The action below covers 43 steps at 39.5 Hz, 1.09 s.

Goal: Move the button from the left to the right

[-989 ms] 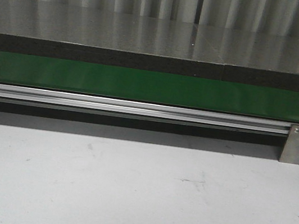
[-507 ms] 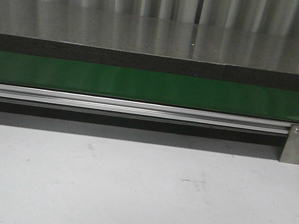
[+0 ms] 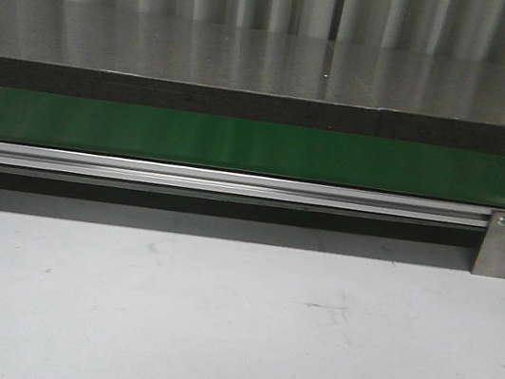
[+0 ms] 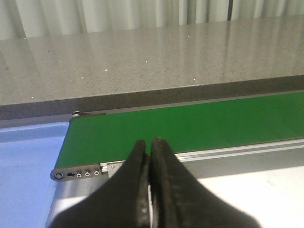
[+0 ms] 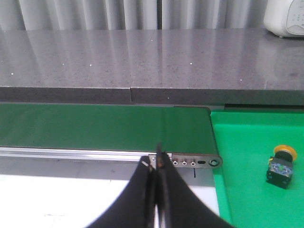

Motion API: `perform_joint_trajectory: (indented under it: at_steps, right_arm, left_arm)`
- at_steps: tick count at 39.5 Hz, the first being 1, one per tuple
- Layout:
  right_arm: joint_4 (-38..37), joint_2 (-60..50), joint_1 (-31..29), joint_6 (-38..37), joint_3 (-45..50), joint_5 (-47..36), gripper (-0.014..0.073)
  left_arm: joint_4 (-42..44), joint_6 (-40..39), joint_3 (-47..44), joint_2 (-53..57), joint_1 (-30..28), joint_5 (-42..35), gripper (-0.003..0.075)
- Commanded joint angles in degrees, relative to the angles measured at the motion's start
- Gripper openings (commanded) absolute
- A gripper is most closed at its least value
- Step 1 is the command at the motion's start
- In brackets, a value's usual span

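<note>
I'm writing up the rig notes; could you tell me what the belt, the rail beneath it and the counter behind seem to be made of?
Belt: smooth green rubber or PVC by its look, with a soft satin sheen.
Rail: probably extruded aluminium, being bare, silvery and grooved lengthwise.
Counter: polished grey stone or composite, finely speckled and mirroring the wall behind.

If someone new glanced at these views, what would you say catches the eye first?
The long green belt dominates, running across the scene in front of a grey stone counter. In the right wrist view, the button with its orange-yellow cap sits alone in a bright green tray just past the belt's end. Both the left gripper and the right gripper have their jaws closed, holding nothing.
</note>
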State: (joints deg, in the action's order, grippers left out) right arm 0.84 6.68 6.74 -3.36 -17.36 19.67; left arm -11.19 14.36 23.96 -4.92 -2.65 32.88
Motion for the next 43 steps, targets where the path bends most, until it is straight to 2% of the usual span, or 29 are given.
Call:
perform_joint_trajectory:
  at_steps: [1,6,12,29,31,43]
  right_arm:
    - [-0.15,0.57,0.18,0.44,-1.65,-4.92,-0.0068]
    - [-0.15,0.57,0.18,0.44,-1.65,-4.92,-0.0068]
    - [-0.15,0.57,0.18,0.44,-1.65,-4.92,-0.0068]
    - [-0.15,0.64,0.18,0.44,-1.65,-4.93,-0.0068]
    - [-0.15,0.64,0.18,0.44,-1.65,-4.93,-0.0068]
    - [-0.15,0.64,0.18,0.44,-1.65,-4.93,-0.0068]
  left_arm:
    - [0.97,-3.97,0.78,-0.34,0.38,-5.55,-0.0021]
    - [8.12,-13.68,-3.23,1.92,2.08,-8.77,-0.0021]
    - [8.94,-14.36,-10.11,6.52,4.89,-16.05,-0.0021]
    - [8.58,-14.36,-26.27,6.28,3.44,-32.01,-0.0021]
    - [8.58,-14.36,-25.98,6.28,3.44,-29.10,-0.0021]
    - [8.58,-13.99,-26.10,6.28,3.44,-28.71,-0.0021]
